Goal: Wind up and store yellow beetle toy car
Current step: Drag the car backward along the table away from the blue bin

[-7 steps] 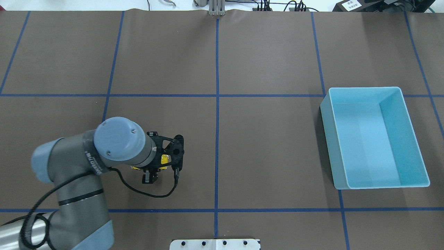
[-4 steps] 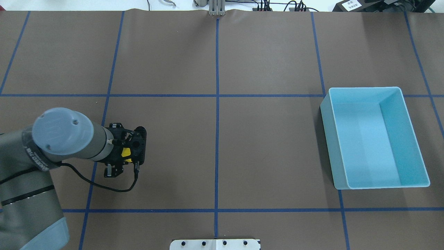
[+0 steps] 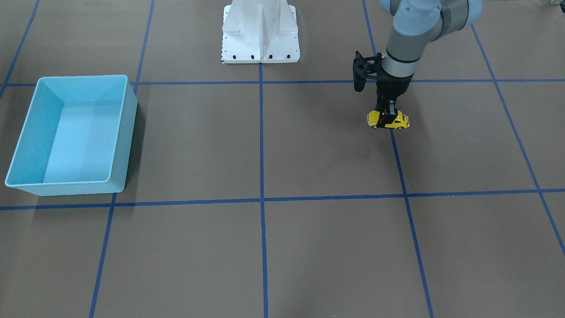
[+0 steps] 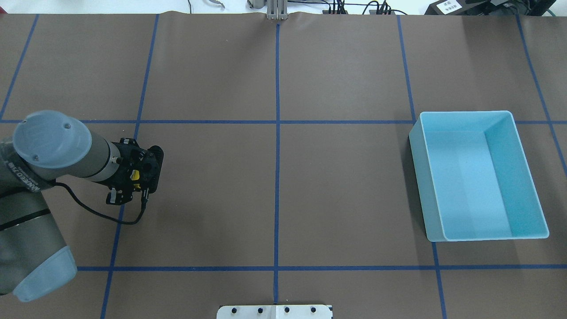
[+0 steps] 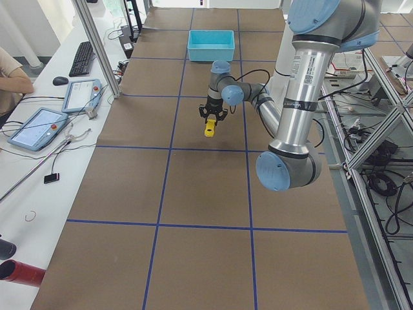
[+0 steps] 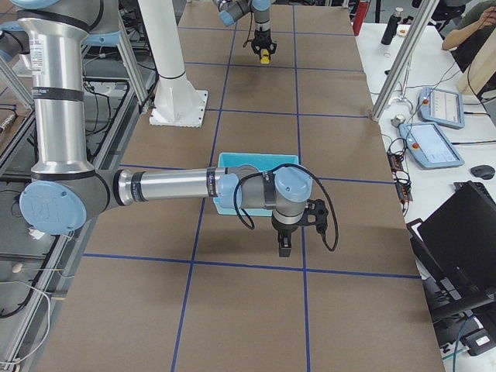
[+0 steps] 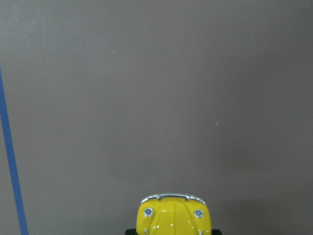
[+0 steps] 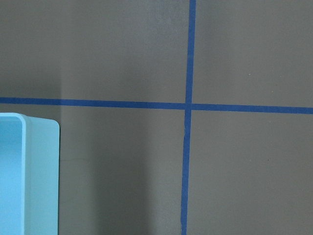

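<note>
The yellow beetle toy car (image 3: 388,120) is small and glossy, with black wheels, held above the brown table surface. My left gripper (image 3: 389,114) comes straight down on it and is shut on its roof and sides. From overhead only a yellow patch of the car (image 4: 136,175) shows under the left gripper (image 4: 133,182). The left wrist view shows its rounded yellow end (image 7: 173,215) at the bottom edge. My right gripper (image 6: 284,246) shows only in the exterior right view, beside the bin; I cannot tell whether it is open or shut.
The light blue bin (image 4: 418,177) stands empty on the robot's right side, far from the car; it also shows in the front view (image 3: 128,141) and the right wrist view (image 8: 41,176). The white robot base (image 3: 260,39) is at the near edge. Blue tape lines grid the table.
My left arm has moved to the overhead view's left and a little farther from the robot base, taking the yellow car with it. The bin has not moved.
</note>
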Controlling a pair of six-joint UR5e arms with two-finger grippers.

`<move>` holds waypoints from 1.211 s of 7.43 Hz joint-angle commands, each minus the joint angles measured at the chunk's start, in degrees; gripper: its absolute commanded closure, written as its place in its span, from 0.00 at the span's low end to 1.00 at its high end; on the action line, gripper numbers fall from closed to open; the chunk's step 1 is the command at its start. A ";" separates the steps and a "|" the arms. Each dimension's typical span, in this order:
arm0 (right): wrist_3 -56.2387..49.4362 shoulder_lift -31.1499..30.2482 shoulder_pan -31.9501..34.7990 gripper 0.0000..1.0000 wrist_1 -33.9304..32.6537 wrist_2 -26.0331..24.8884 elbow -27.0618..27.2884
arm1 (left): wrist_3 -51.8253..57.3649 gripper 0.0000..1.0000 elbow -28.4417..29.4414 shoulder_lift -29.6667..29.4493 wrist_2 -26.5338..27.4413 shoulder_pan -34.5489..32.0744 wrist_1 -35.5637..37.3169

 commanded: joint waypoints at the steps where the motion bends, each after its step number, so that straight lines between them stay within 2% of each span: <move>1: 0.00 0.00 0.00 0.00 0.00 0.00 0.00 | -0.24 0.90 7.42 -3.12 -4.34 -3.14 -2.49; 4: 0.00 0.00 0.09 0.00 0.00 0.00 0.00 | -0.24 0.90 11.65 -5.59 -6.00 -3.06 -6.78; 9: 0.09 0.00 0.09 0.00 0.00 -0.09 0.00 | -0.07 0.90 12.54 -3.13 -9.61 -3.49 -16.38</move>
